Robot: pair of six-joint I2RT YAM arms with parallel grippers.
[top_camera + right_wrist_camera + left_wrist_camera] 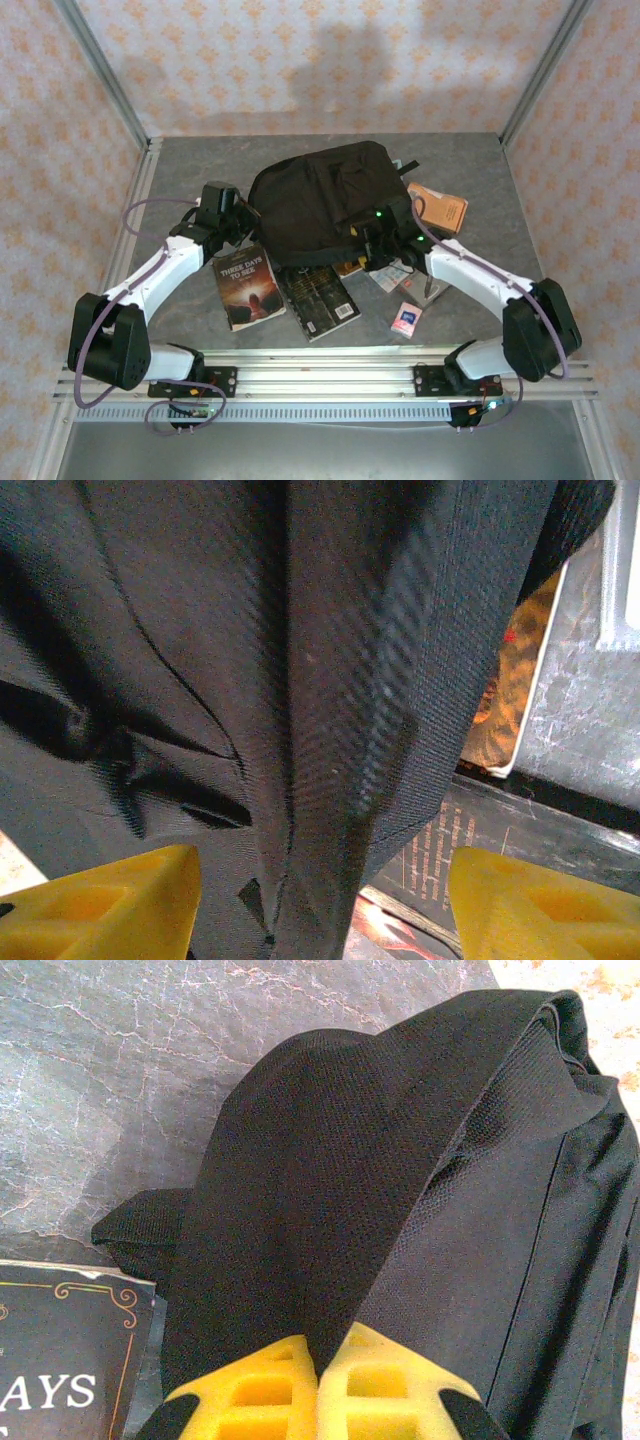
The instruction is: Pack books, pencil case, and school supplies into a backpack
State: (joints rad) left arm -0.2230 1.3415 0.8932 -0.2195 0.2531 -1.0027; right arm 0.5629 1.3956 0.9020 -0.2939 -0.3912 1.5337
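- Left claw (318,1385): yellow pads pressed together, pinching a fold of black backpack (400,1160) fabric that rises out from between them. From above, this claw (232,212) sits at the backpack's left edge.
- Right claw (325,910): pads spread wide. Backpack (250,680) fabric hangs in the gap and touches neither pad as far as can be seen. From above, this claw (385,238) is at the backpack's near right side.
- Pink-and-blue packet (406,320): nearest the arm bases, flat on the grey table (190,160), right of centre, apart from the books.
- Red-glow book (250,287) and black-grey book (318,296): side by side, the first face up, the second back cover up, far ends at the backpack's near edge.
- Orange-patterned book (510,690): its edge peeks out from under the backpack, right wrist view.
- Backpack (325,195): mid-table, slumped, between the two claws.
- Orange booklet (438,210): far right; touching the backpack or just beside it, cannot tell which.
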